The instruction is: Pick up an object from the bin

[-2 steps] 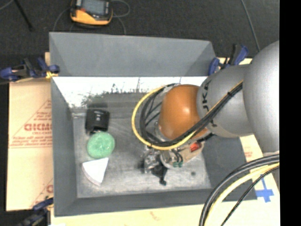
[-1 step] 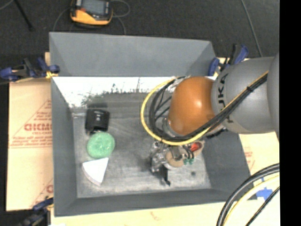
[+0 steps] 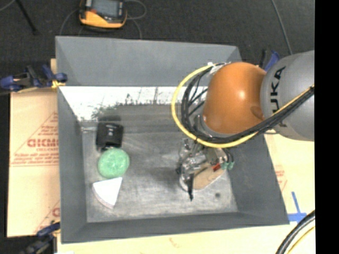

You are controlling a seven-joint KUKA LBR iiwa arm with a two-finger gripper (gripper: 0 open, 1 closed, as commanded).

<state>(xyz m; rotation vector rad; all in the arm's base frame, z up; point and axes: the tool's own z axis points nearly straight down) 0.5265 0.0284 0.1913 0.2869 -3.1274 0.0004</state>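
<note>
1. Far left of the pincer, by the left wall of the bin (image 3: pixel 71 168): three loose things in a short column, all well apart from the pincer. A black blocky piece (image 3: pixel 109 135) sits farthest up, a green round lump (image 3: pixel 113 163) just below it, and a white wedge (image 3: pixel 108 191) lowest. None of them is touched.

2. Between that column and the pincer: bare grey bin floor.

3. The pincer (image 3: pixel 189 187) is low in the right half of the bin, its dark tip at or near the floor. From where I stand I cannot tell how far it is open, nor whether it has hold of anything.

4. Just right of the pincer, touching it or partly under it: a flat tan piece (image 3: pixel 205 180), rounded in outline. Small red and green bits show at its upper right edge; whether they belong to the piece or to the robot I cannot tell.

5. Above and right of the pincer: the orange cover (image 3: pixel 233 97) on the wrist, looped with yellow and black cables.

6. Judgement: the step in hand looks like the grasp itself, with the tan piece the likely thing since it alone lies by the pincer. No lift is evident.

7. The next move calls for a firm close on the tan piece, then a straight rise. A flat thing on a flat floor offers little edge and may slip out.
</note>
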